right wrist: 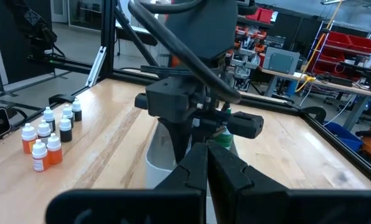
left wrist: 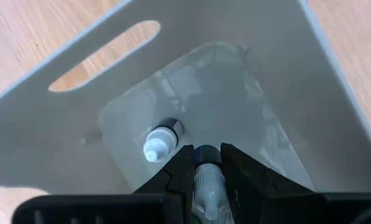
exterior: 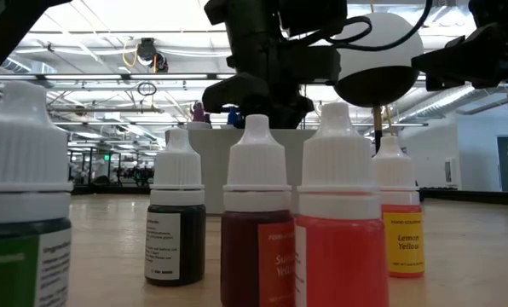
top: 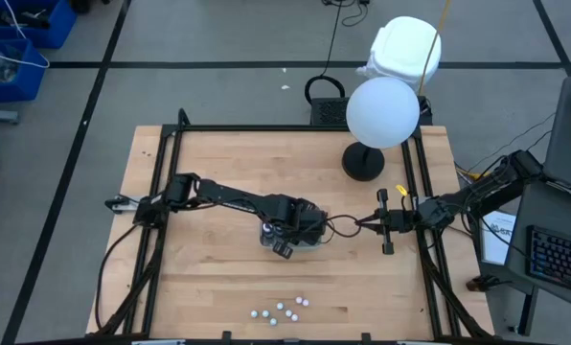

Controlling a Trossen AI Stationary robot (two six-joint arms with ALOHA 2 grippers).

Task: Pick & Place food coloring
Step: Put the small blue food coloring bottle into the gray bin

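Two pincers are showing. Left pincer [left wrist: 203, 167] is hanging inside the clear tray [left wrist: 260, 81], its fingers [left wrist: 180, 171] standing narrowly apart and clamping one food coloring bottle [left wrist: 208, 186] by its dark body, which is showing between the fingertips. Beside it, one more food coloring bottle [left wrist: 159, 142] is standing upright on the tray's floor, touching neither finger. In the high view the tray [top: 269, 234] is sitting near the middle of the desk [top: 218, 163], mostly covered by the left arm's wrist, so its contents are not showing there.

Right pincer [right wrist: 207, 160] is waiting just beside the tray, toward the desk's right rail, its fingers pressed together and holding nothing.

Remaining bottles [top: 281, 310] are standing in a loose cluster well apart from the tray, near the desk's front edge; at least five are showing in the low view, including a red-filled one [exterior: 339, 230] and a yellow-labelled one [exterior: 399, 223]. Their exact count is hard to make out from above.
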